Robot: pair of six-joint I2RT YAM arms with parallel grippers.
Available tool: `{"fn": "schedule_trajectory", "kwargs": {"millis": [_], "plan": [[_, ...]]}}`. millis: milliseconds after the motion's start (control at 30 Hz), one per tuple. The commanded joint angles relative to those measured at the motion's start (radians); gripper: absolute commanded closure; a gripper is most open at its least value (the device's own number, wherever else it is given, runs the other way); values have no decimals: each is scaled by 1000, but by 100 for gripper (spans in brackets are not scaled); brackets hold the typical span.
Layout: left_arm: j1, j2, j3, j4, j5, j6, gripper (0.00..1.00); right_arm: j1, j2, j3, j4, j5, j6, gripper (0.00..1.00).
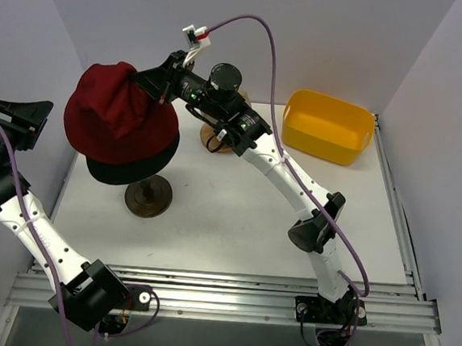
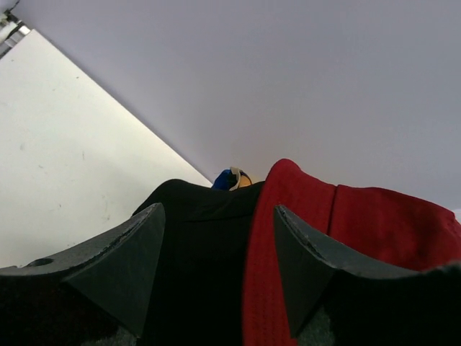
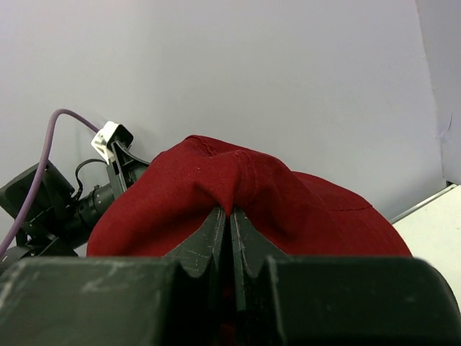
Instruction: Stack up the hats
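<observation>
In the top view the left gripper [image 1: 26, 114] sits at the left edge of the frame, pointing at the hats but clear of them. Its wrist view shows what the top view cannot: the jaws stand apart with nothing between them [image 2: 216, 216], and past them lie the black hat [image 2: 194, 238] on the left and the red hat [image 2: 374, 216] on the right. In the gap where the two hats meet, a bit of blue cap [image 2: 222, 181] and tan cap [image 2: 244, 181] peeps out. Neither cap shows in the other two views.

Right of that gripper in the top view, in the upper left of the frame, the red hat [image 1: 118, 119] lies over the black hat [image 1: 130, 171], and only the black brim sticks out below it. Both ride on a wooden stand [image 1: 148, 196] that rests on the white table [image 1: 235, 214].

The right gripper [image 1: 146, 78] reaches in from the upper centre to the red hat's crown. Its wrist view makes the hold plain: the jaws are closed [image 3: 230, 214] and pinch a fold of the red hat [image 3: 274, 194], which bunches up above the tips. That view hides the black hat and the stand.

A yellow bin [image 1: 330, 127] stands at the upper right of the table, seen from the top only.
</observation>
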Motion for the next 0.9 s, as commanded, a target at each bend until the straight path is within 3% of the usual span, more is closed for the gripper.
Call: {"fn": "schedule_trajectory", "kwargs": {"millis": [0,200,600,700,867], "plan": [[-6,-36,-25,206,64,-97,30,25,13,41,77,-17,5,99],[-18,-36,-70,251,74,-96,29,36,18,46,78,8,-1,96],[-142,-7,-113,348,31,-111,30,33,12,53,51,52,-18,92],[-162,17,-111,351,23,-105,39,33,9,52,46,54,-22,92],[-164,60,-101,345,37,-100,68,33,13,53,57,57,-13,91]]}}
